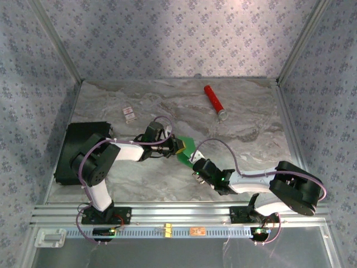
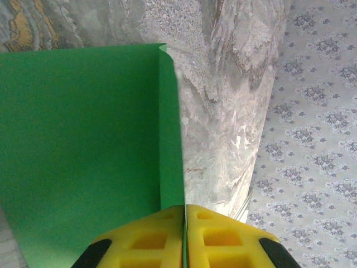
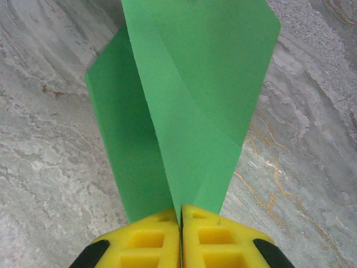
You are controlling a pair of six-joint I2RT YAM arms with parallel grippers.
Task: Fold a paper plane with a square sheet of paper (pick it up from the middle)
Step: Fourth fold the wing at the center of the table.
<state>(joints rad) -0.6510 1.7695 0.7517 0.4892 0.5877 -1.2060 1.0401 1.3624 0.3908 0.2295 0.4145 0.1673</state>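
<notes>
Green and creased, the sheet of paper [image 3: 195, 84] sits over the middle of the marble bench [image 1: 251, 123], pinched from two sides. The right gripper [image 3: 181, 212] has its yellow fingers pressed together on the narrow folded end. From there the paper widens, its long axis running straight away from that gripper. A diagonal crease crosses the upper layer, and a second layer shows behind it on the left. The left gripper [image 2: 184, 212] is likewise clamped on the paper, on a folded edge that runs straight ahead of it, with the broad flat face spreading to one side. From above, the two grippers meet almost tip to tip around the paper. A red cylinder [image 1: 213, 101] lies well apart towards the far edge, and a black flat box [image 1: 78, 151] sits at the left.
</notes>
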